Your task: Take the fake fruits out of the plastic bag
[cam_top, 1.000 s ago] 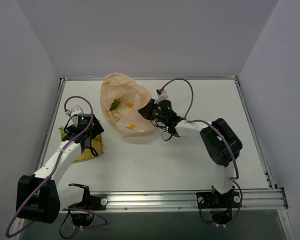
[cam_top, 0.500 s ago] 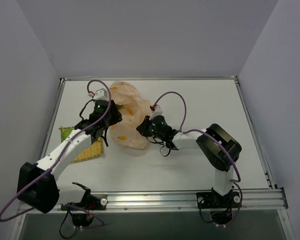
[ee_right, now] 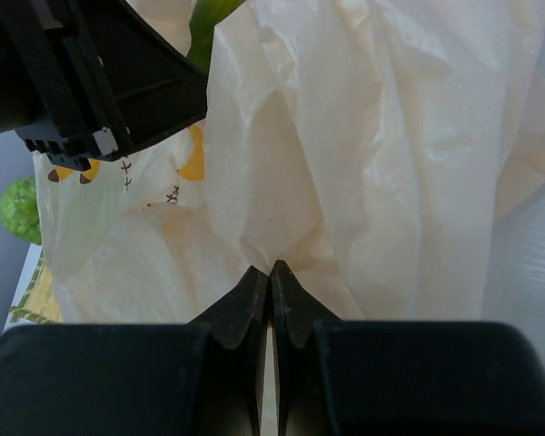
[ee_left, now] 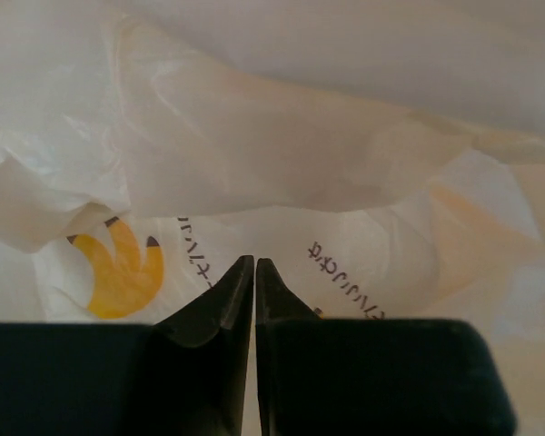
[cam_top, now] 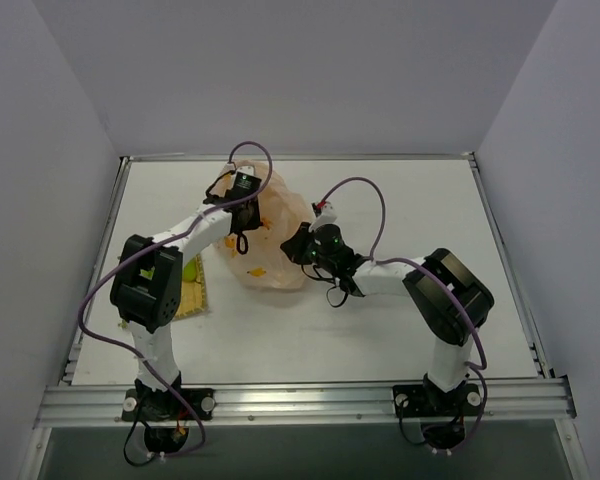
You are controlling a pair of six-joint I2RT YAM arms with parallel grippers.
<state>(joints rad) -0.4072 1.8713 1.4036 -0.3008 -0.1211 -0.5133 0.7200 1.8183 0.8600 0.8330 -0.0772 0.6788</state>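
Note:
The plastic bag (cam_top: 270,255) lies crumpled mid-table, pale peach with orange marks. My left gripper (cam_top: 242,222) hovers at its upper left, by the opening. In the left wrist view this gripper (ee_left: 255,261) is shut, its tips against the printed film (ee_left: 282,163); no fruit shows between them. My right gripper (cam_top: 290,248) is shut on the bag's right side, and folds of film (ee_right: 345,136) gather into its tips (ee_right: 271,266). One green fake fruit (ee_right: 207,23) peeks out beside the left gripper's black body (ee_right: 91,82). Another fake fruit (cam_top: 190,268) rests on the mat.
A yellow woven mat (cam_top: 194,298) lies left of the bag, partly under my left arm; its edge (ee_right: 32,300) and the fruit on it (ee_right: 18,207) show in the right wrist view. Grey walls and the table's metal rim (cam_top: 300,157) enclose the white table.
My left arm swung from the mat up to the bag's opening and its jaws closed. The right gripper kept its hold while the bag shifted slightly.

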